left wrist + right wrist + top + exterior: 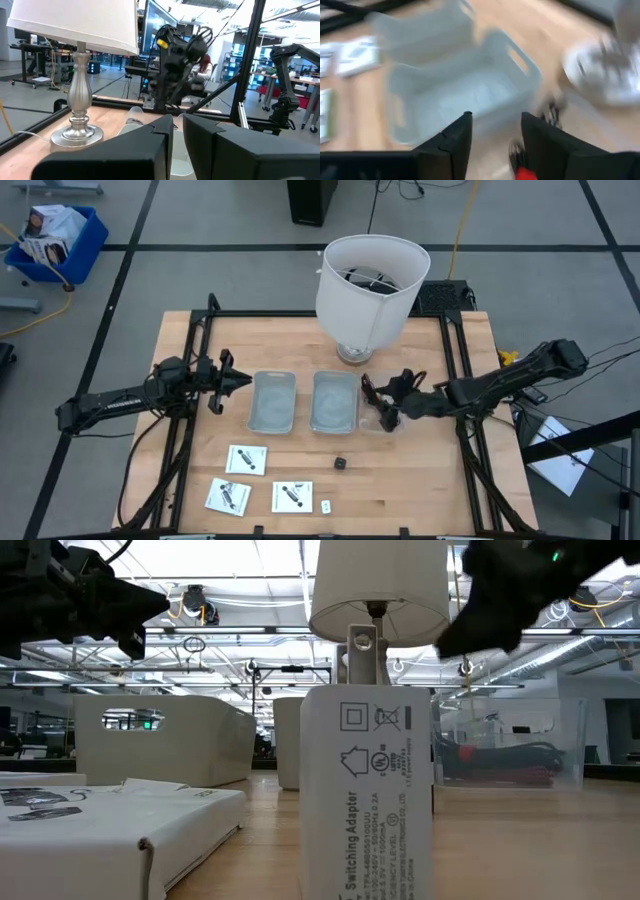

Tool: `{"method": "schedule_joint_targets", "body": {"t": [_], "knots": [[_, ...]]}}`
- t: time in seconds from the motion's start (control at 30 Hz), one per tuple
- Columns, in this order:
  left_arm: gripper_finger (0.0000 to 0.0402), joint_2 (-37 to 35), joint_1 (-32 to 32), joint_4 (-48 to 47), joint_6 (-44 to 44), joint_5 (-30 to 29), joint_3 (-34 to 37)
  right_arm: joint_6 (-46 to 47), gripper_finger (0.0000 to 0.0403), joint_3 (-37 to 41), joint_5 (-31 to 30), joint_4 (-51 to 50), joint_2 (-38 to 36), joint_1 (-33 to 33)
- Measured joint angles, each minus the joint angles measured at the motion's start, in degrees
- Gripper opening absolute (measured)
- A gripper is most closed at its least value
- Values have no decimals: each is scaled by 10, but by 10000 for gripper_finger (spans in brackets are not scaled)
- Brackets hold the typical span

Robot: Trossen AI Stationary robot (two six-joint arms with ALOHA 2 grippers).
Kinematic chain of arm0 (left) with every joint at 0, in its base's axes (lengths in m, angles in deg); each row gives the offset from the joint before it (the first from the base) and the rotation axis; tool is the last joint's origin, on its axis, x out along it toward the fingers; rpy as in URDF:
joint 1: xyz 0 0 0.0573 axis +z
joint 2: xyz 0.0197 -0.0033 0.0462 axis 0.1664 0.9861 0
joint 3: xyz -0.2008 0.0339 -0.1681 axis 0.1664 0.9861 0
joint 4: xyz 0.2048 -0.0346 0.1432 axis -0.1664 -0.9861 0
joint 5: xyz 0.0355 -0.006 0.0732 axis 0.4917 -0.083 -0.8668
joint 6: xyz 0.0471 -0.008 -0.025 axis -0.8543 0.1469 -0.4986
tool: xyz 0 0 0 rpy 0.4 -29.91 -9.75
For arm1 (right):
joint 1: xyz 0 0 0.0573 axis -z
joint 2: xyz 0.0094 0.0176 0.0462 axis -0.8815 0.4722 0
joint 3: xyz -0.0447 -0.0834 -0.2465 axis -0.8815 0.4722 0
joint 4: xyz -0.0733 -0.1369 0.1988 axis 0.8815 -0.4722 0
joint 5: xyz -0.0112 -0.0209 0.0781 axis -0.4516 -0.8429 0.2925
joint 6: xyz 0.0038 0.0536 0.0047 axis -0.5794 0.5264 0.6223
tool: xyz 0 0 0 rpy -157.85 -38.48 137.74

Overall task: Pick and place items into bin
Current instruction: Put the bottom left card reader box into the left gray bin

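R claw fingers apart, nothing between them, over a small clear tub w/ cable; contents blurred in wrist view. Bins just left of it. L claw nearly closed, empty, beside other bin. Packets, cube, white bit on table below claws. Stick hard to make out.

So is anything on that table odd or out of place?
The table lamp with its big white lampshade stands at the table's far edge, an odd neighbour for the small items. Otherwise, the three white packets lie slightly askew, loose on the wood in front of two grey bins.
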Motion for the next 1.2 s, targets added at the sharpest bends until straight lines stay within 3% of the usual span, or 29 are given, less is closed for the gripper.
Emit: {"method": "schedule_joint_targets", "body": {"t": [0.17,0.27,0.47,0.57,0.7,0.8,1.07,1.2], "knots": [[49,0,0,-4,-29,36,0,-185,60,-5,25,11,-66,-44],[49,0,0,-5,-42,52,0,-265,11,11,-15,37,-99,-80],[49,0,0,-25,-29,65,0,-384,5,79,-15,156,-147,-94],[49,0,-10,-116,-56,84,-17,-417,3,123,-13,194,-176,-86],[35,2,-62,-282,-71,-9,-57,-429,1,179,23,222,-221,-65],[9,18,-116,-337,-54,-62,-75,-428,1,208,30,225,-256,-44],[5,93,-263,-266,4,-98,-107,-422,3,245,31,226,-313,-14],[8,150,-330,-228,-16,-129,-134,-429,3,250,40,226,-323,-13]]}}
